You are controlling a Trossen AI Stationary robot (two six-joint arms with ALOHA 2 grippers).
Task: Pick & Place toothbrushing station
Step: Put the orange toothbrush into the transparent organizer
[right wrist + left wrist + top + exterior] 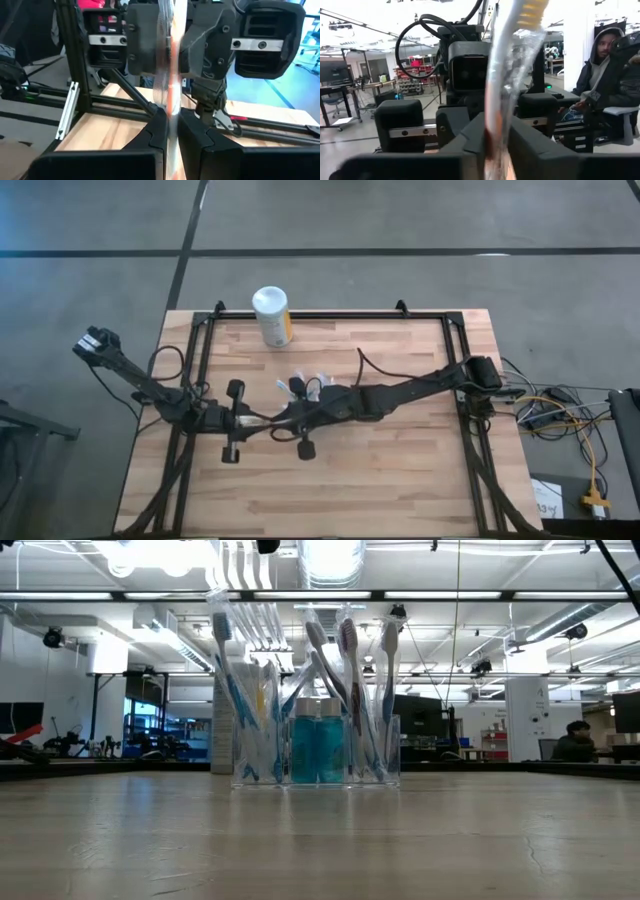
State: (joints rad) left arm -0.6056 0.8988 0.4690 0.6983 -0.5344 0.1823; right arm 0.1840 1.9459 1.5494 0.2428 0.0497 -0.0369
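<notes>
A toothbrush in a clear wrapper, with a pale orange-tinted handle and yellow bristles, is held up in the air between both grippers over the middle of the table. My left gripper and my right gripper face each other, each shut on it. The toothbrushing station is a clear holder with several toothbrushes and teal tubes. It stands on the table just beyond the grippers and shows in the high view as the station. My left gripper pinches the toothbrush's handle between its two fingers. The fingers come level from the table's left side and lie across it. The brush leans over toward the left gripper, bristle end up, clear of the table. My right gripper pinches the same handle between its two fingers. Its fingers come level from the table's right side and lie across the brush, right in front of the left gripper's fingers. The brush is clear of the table.
A white canister with a yellow label stands at the table's far edge, left of centre. The black frame rails run round the tabletop. A seated person shows beyond the table in the left wrist view.
</notes>
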